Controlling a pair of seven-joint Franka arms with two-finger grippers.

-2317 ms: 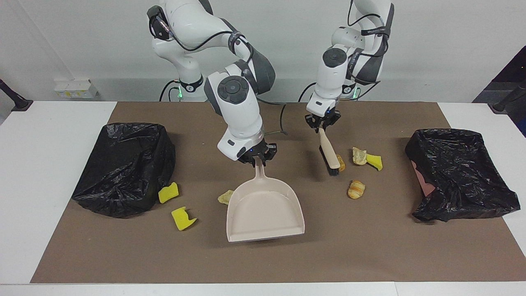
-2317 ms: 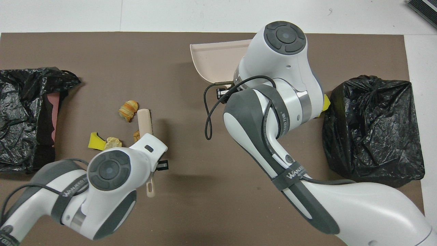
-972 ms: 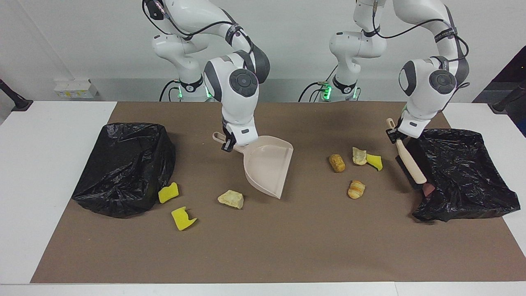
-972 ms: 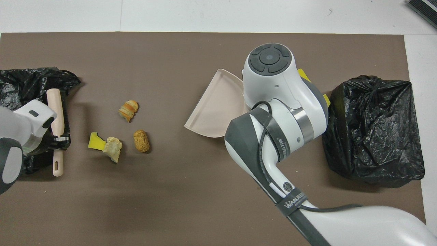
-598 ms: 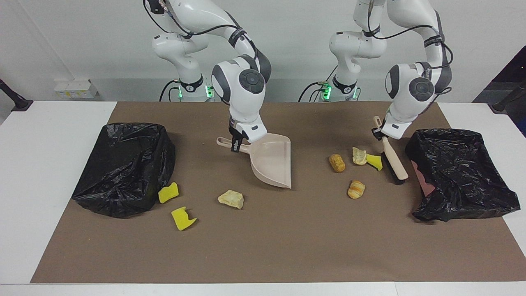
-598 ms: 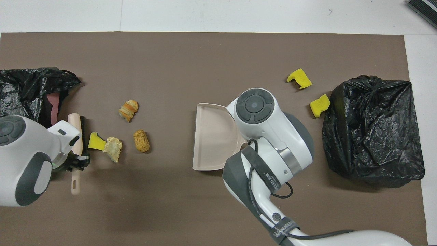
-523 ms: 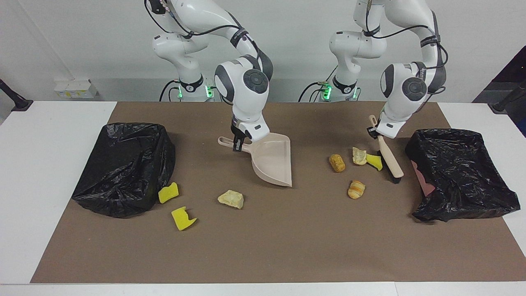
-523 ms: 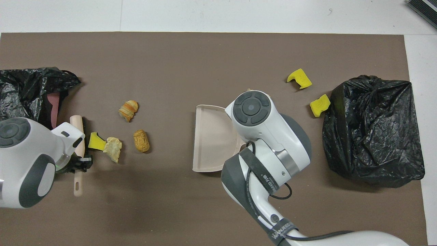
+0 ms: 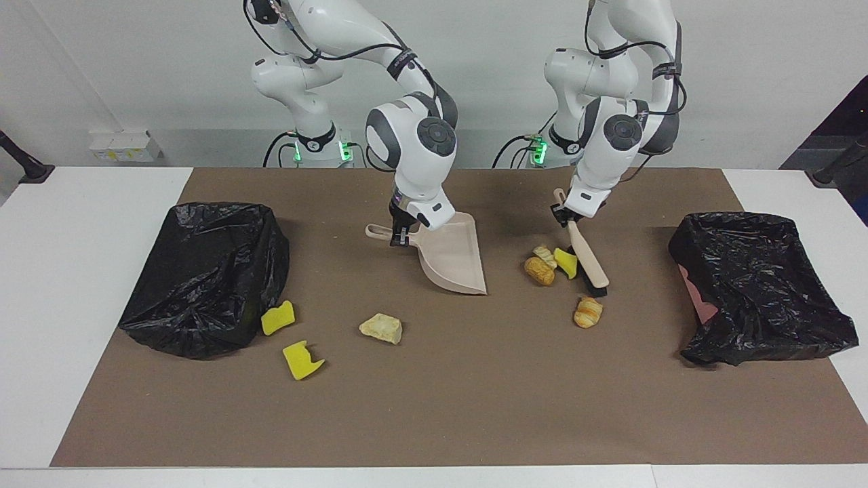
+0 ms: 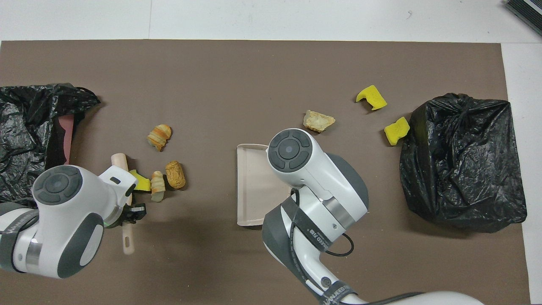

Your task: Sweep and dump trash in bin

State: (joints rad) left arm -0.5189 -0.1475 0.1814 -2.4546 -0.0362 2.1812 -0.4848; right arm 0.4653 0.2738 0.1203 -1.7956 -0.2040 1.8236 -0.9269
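The left gripper point(image 9: 562, 215), its fingers pinching the handle of a beige brush with dark bristles point(image 9: 588, 259), holds the brush head down on the brown mat of the desk point(image 9: 475, 407), its long axis running from the robots outward, bristles touching a yellow sponge scrap point(image 9: 565, 262), which sits packed against a pale crusty chunk point(image 9: 543, 253) and a golden-brown bread lump point(image 9: 538, 270). That cluster lies between the brush and the open mouth of a beige plastic dustpan point(image 9: 453, 261), tipped with its lip to the mat and pinched at the handle by the fingers of the right gripper point(image 9: 400, 234); the push ahead likely runs toward the right arm's end. A striped bread lump point(image 9: 587, 312) sits farther from the robots, off that line, apart from the brush tip.
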